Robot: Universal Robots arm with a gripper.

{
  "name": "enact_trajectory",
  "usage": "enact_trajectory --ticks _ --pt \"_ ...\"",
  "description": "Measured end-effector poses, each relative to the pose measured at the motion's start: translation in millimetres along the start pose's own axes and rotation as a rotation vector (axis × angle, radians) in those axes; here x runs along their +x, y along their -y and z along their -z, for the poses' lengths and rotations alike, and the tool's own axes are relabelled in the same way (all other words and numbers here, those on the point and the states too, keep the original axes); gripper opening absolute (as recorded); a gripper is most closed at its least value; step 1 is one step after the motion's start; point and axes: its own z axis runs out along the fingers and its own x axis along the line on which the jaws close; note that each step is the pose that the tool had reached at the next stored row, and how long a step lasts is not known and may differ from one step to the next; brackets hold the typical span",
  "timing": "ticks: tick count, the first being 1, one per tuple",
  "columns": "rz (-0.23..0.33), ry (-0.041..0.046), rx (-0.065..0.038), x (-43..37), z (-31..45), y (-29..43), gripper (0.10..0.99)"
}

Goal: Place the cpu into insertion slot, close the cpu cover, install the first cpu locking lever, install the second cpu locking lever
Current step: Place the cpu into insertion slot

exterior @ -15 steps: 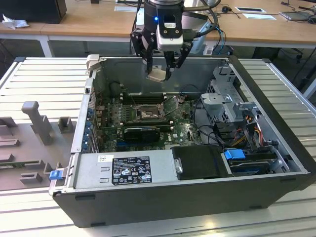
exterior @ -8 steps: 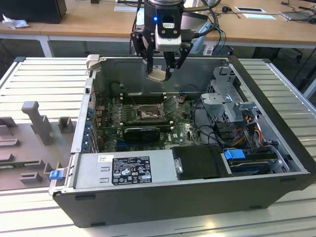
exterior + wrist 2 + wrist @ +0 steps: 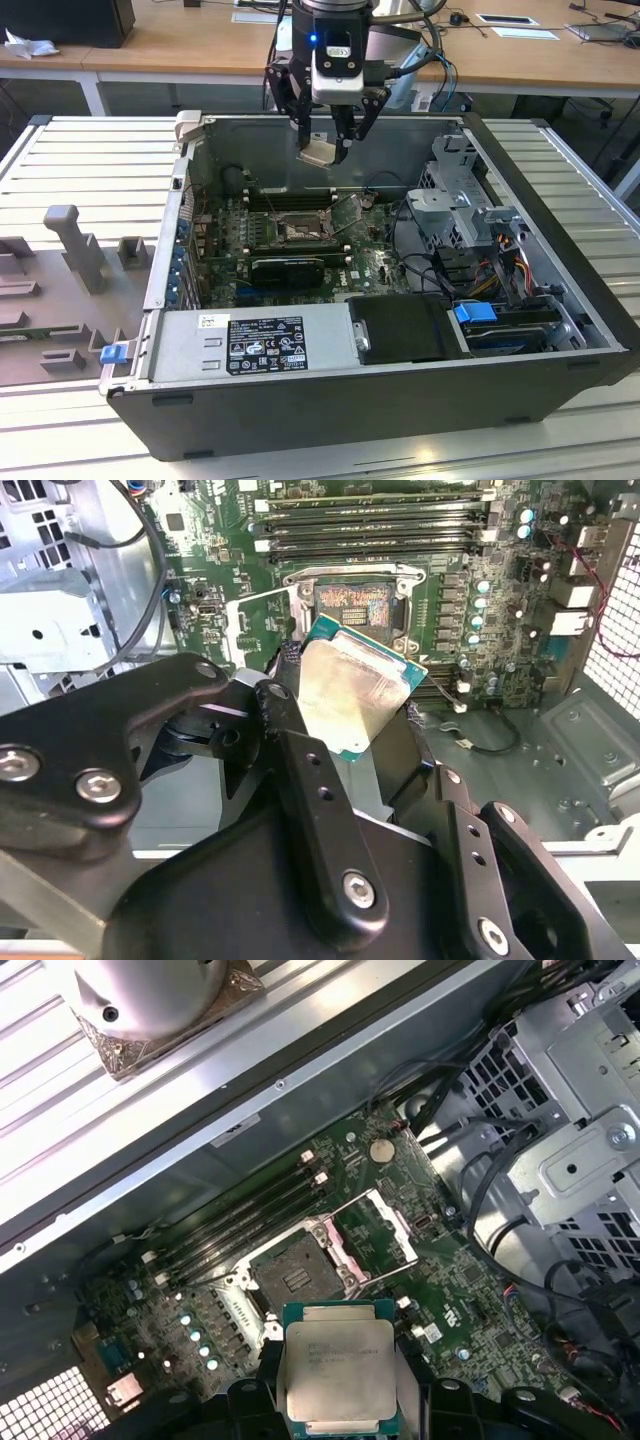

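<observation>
My gripper point(image 3: 323, 150) hangs above the open computer case, shut on the cpu point(image 3: 318, 153), a flat square chip with a pale silvery top. In the second wrist view the cpu point(image 3: 352, 688) point(image 3: 338, 1368) sits tilted between the black fingers point(image 3: 300, 770). The insertion slot point(image 3: 297, 229) point(image 3: 356, 606) point(image 3: 294, 1278) lies bare on the green motherboard, below and apart from the chip. Beside the slot, the cpu cover point(image 3: 233, 630) point(image 3: 402, 1232) stands flipped open.
Long black memory slots point(image 3: 370, 525) run beside the socket. A metal drive cage point(image 3: 455, 195) with cables fills the case on the exterior view's right. The power supply point(image 3: 265, 340) spans the near wall. A grey fixture tray point(image 3: 70, 260) lies outside the case on that view's left.
</observation>
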Motion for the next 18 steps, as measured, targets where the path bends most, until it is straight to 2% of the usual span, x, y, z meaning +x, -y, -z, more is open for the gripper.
enact_trajectory --ticks 18 --pt "-0.094 0.0093 0.002 0.0 -0.9 0.1 0.529"
